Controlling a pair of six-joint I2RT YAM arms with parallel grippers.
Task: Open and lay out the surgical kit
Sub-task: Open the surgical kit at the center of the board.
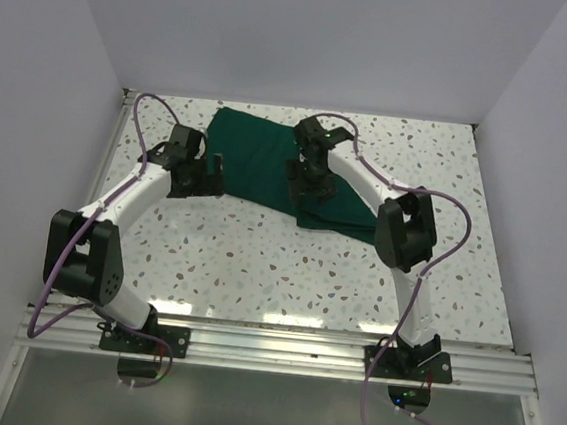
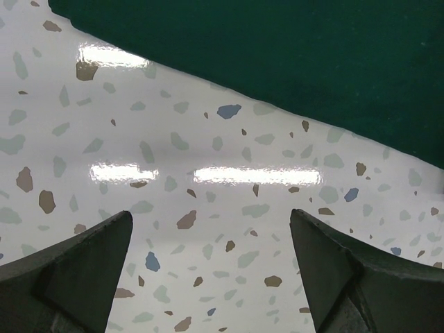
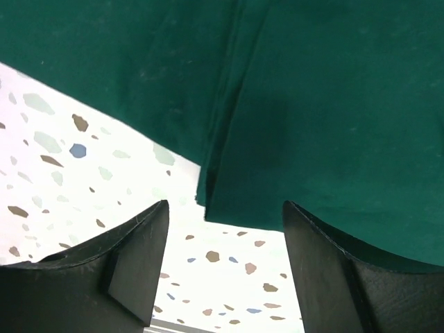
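Observation:
The surgical kit is a folded dark green cloth [image 1: 264,158] lying on the far middle of the speckled table. No steel tray or instruments show. My left gripper [image 1: 207,177] is open and empty just left of the cloth's near left edge; the cloth's edge [image 2: 291,62] fills the top of the left wrist view. My right gripper [image 1: 305,174] is open over the cloth's middle. In the right wrist view its fingertips [image 3: 149,239] straddle a folded corner of the cloth [image 3: 229,201] with overlapping layers, not closed on it.
The terrazzo table [image 1: 259,260] is walled by white panels at the left, back and right. A metal rail [image 1: 280,348] with both arm bases runs along the near edge. Purple cables loop off both arms.

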